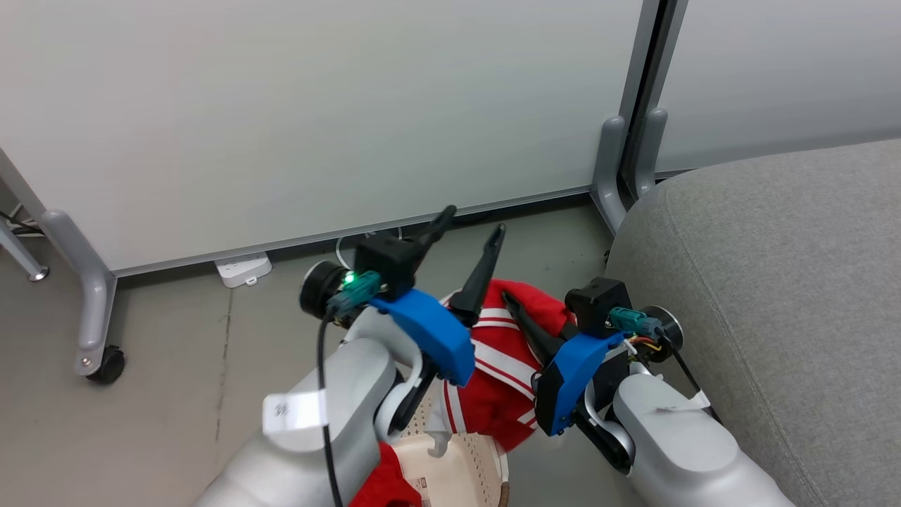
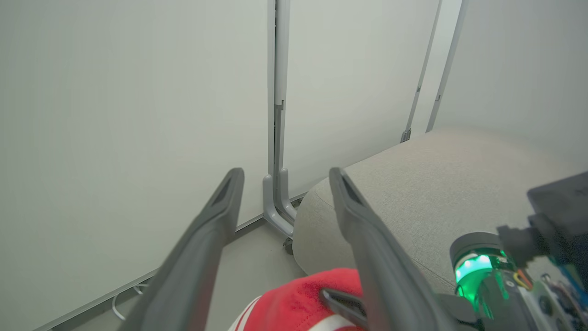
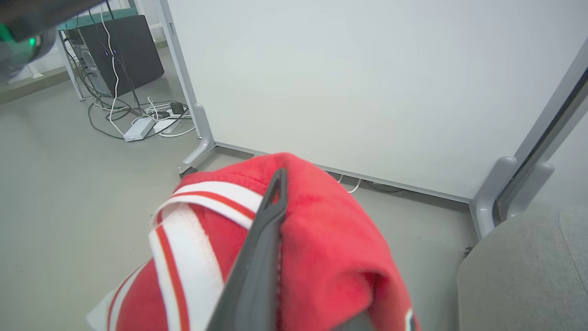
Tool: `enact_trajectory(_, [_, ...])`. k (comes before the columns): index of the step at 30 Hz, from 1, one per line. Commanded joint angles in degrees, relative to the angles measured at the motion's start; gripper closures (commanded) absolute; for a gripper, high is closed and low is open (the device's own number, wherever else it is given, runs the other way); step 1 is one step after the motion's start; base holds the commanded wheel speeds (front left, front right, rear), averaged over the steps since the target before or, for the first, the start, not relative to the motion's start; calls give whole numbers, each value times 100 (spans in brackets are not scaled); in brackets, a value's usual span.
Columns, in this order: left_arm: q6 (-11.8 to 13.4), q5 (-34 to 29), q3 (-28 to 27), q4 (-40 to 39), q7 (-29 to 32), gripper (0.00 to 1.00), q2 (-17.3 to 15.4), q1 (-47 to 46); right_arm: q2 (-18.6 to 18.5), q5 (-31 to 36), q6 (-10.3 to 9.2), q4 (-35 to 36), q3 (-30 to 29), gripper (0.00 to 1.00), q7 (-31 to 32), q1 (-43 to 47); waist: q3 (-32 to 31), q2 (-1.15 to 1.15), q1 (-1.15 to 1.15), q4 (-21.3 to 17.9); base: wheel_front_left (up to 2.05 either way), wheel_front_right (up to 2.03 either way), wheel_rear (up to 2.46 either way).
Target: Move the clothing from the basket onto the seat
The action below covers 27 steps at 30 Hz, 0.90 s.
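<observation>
**Left gripper** (image 1: 470, 224): centre of the head view. Fingers are spread wide with nothing between them, tips pointing toward the foot of the white partition (image 1: 317, 105).

**Right gripper** (image 1: 519, 313): just right of centre, clamped on a red garment (image 1: 493, 366). One dark finger lies across the cloth; the other is hidden under it.

**Red garment:** white stripe trim. It is bunched over the right gripper and hangs between the two forearms, above the basket (image 1: 468, 468).

**Second red piece** (image 1: 383, 486): bottom edge of the frame, at the basket, partly behind the left forearm.

**Basket:** lower centre. Cream and perforated with a brown rim, largely covered by the arms.

**Seat** (image 1: 774, 282): grey fabric with a rounded corner, on the right side of the frame just beside the right arm.

**Floor** (image 1: 176, 338): grey. A power strip (image 1: 243, 269) lies at the partition's foot, and a caster (image 1: 107, 365) stands at the far left.
</observation>
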<state>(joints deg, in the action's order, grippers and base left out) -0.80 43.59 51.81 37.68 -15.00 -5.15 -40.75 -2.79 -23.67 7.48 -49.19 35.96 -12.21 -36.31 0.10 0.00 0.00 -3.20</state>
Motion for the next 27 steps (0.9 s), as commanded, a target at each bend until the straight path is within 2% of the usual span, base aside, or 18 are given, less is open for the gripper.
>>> enact_trajectory(1, [63,-175,-199,-211,-20,0,-116,280,-19,44,2,-19,-43,100,-57,-108,9,0,0,11,0,0,0])
enact_trajectory(6, [149,-655,-727,-822,-20,0,-339,910,-19,108,2,-48,-141,100,-82,-119,28,0,0,30,0,0,0])
enact_trajectory(13, [105,-1451,-1485,-1541,-21,0,-618,1951,-19,214,3,-43,-307,100,-116,-117,64,0,0,78,0,0,0])
enact_trajectory(21, [60,-1902,-2421,-1910,-21,0,-543,2892,-19,277,3,-5,-446,100,-112,-14,76,0,0,121,0,0,0])
enact_trajectory(27, [-65,-2177,-2888,-1964,-21,0,-435,3231,-19,331,2,18,-513,100,-85,40,70,0,0,148,0,0,0])
